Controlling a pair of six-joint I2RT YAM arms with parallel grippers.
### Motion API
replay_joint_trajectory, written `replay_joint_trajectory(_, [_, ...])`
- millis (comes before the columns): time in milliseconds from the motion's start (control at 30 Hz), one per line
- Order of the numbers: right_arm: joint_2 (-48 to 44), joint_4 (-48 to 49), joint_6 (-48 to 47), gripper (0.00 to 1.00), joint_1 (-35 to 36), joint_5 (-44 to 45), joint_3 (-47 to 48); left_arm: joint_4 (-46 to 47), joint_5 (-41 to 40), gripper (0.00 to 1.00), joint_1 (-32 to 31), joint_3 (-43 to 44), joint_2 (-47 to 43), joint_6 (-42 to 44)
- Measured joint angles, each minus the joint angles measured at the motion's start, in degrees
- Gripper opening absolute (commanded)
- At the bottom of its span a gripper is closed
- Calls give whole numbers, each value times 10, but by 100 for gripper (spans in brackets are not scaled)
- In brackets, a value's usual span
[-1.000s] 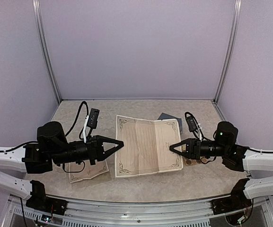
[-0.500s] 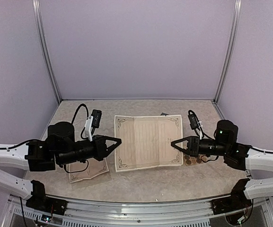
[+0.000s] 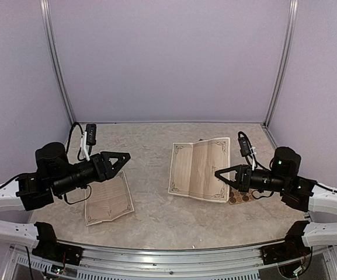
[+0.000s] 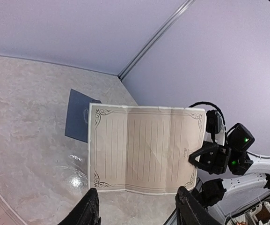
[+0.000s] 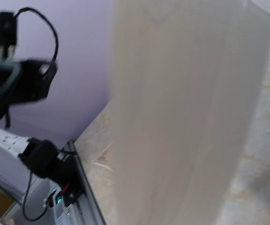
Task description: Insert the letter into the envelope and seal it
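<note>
Pinching the letter (image 3: 200, 170) by one edge in the right jaws; leaving the left jaws gaping, empty, well apart; probably risking a floppy sheet slipping free before reaching the envelope (image 4: 80, 116), lying ahead of the left jaws.

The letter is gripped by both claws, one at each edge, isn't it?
No. Only the right claw grips the letter, at its right edge; the left claw is open and apart from it. The top external view shows this.

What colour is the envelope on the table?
The envelope is slate blue; the left wrist view shows it best.
</note>
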Motion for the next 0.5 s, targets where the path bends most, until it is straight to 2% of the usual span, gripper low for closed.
replay_joint_trajectory(200, [-15, -11, -19, 0, 0, -53, 12, -23, 10, 56, 77, -1, -52, -13])
replay_joint_trajectory(500, [-35, -23, -50, 0, 1, -168, 65, -46, 22, 57, 102, -2, 17, -32])
